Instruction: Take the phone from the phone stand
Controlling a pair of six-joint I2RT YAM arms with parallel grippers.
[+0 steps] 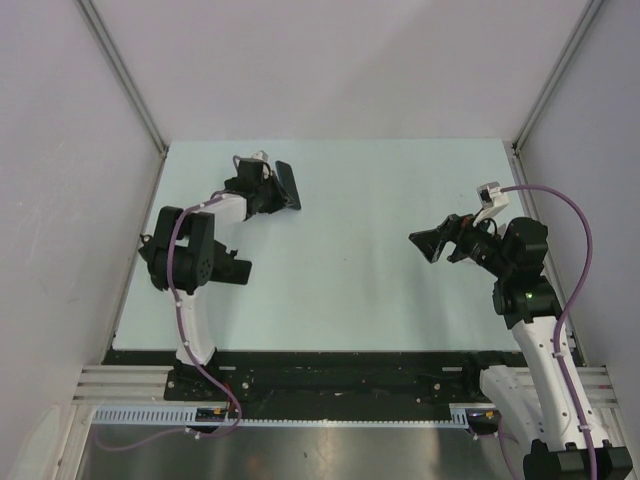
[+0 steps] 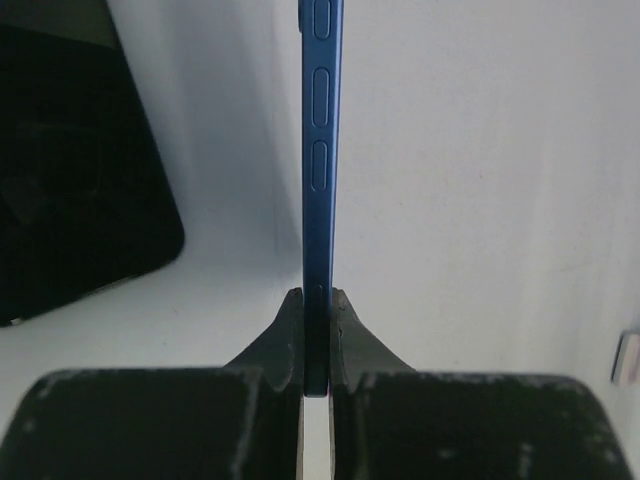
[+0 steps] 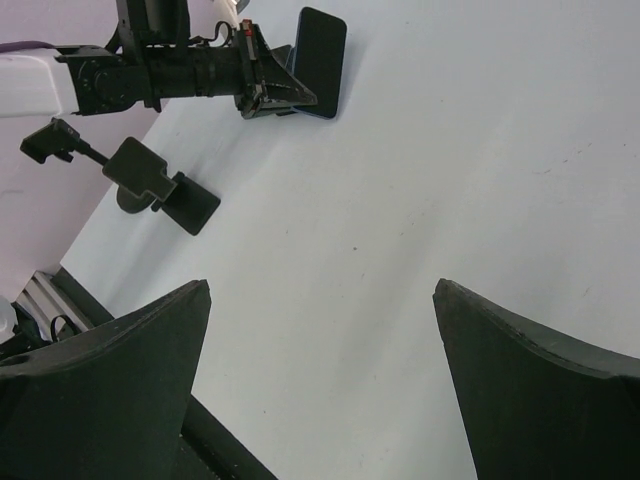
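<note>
The phone (image 1: 288, 185), dark with a blue rim, is at the far left of the table, clear of the stand. My left gripper (image 1: 270, 193) is shut on it. In the left wrist view the jaws (image 2: 318, 300) pinch the phone's blue edge (image 2: 322, 150), buttons showing. The right wrist view shows the phone (image 3: 322, 55) standing on edge, held from its left side. The black phone stand (image 1: 232, 268) sits empty near the left arm's elbow; it also shows in the right wrist view (image 3: 160, 190). My right gripper (image 1: 428, 245) is open and empty above the table's right middle (image 3: 322, 285).
The pale table (image 1: 350, 290) is walled by white panels on the left, back and right. A dark rounded shape (image 2: 70, 200) fills the left of the left wrist view; I cannot tell what it is. Black rails (image 1: 330, 385) run along the near edge.
</note>
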